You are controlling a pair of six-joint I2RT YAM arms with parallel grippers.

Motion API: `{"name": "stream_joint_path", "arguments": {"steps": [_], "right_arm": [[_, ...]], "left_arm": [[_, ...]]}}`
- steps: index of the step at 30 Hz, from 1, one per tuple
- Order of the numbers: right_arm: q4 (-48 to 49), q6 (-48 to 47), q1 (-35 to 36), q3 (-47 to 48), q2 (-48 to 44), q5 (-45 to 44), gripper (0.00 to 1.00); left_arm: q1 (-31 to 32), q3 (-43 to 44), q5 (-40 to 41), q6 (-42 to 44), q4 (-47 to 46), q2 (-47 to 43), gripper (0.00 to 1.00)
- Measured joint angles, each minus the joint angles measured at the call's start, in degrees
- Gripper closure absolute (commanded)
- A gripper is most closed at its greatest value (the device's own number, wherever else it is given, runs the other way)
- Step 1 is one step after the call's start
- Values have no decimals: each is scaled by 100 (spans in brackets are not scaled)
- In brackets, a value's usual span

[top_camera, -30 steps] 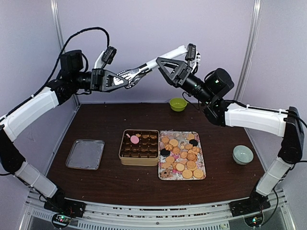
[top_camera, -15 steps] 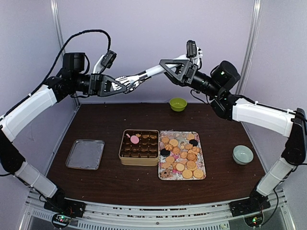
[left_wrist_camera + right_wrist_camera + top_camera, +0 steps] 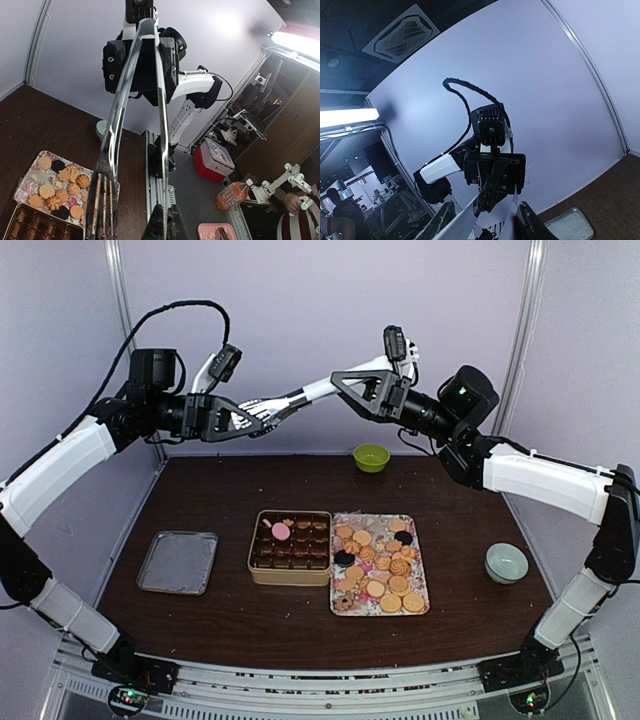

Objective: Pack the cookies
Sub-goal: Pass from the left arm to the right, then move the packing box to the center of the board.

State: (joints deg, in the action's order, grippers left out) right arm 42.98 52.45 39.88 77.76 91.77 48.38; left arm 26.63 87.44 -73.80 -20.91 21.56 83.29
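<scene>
The cookies [image 3: 380, 570] lay on the flowery tray [image 3: 416, 522], next to the box [image 3: 252, 558] w/ one pink cookie [image 3: 281, 531] in it. They looked light, dry & easy to break, so prob. pinch each softly by its edges. The left gripper [image 3: 260, 412] was clamped on the tongs [image 3: 287, 399]. The right gripper [image 3: 336, 381] sat round their other end; can't tell if it gripped.

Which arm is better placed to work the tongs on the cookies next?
Right, probably. The right gripper sits around the tongs at their handle end, slotted tips pointing away; the left gripper pinches the tip end. The cookies lie on the right side.
</scene>
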Motion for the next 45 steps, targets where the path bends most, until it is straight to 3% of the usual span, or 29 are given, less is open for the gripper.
{"name": "stream_joint_path", "arguments": {"steps": [6,16,19,26,32,38,45], "right_arm": [[-262,-289,0,-17,-55,-142,69],[-1912,-1766,2,-195,-844,-898,70],[-2444,-2269,37,-197,-1047,-1215,70],[-3362,-3274,334,-195,-1016,-2111,67],[-3888,-3930,911,144,-168,-2997,67],[-4249,-4457,1534,645,769,-4035,67],[-4341,-4975,2096,1086,1276,-5254,65]], "left_arm": [[0,201,247,649,671,-4,62],[-96,761,2015,2398,2732,-2,25],[-247,748,2612,2688,3123,9,4],[-1193,400,3738,3008,3571,76,2],[-2061,-61,4795,3268,3705,232,2],[-2614,-492,5187,3370,3729,221,2],[-2782,-684,5436,3432,3707,149,2]]}}
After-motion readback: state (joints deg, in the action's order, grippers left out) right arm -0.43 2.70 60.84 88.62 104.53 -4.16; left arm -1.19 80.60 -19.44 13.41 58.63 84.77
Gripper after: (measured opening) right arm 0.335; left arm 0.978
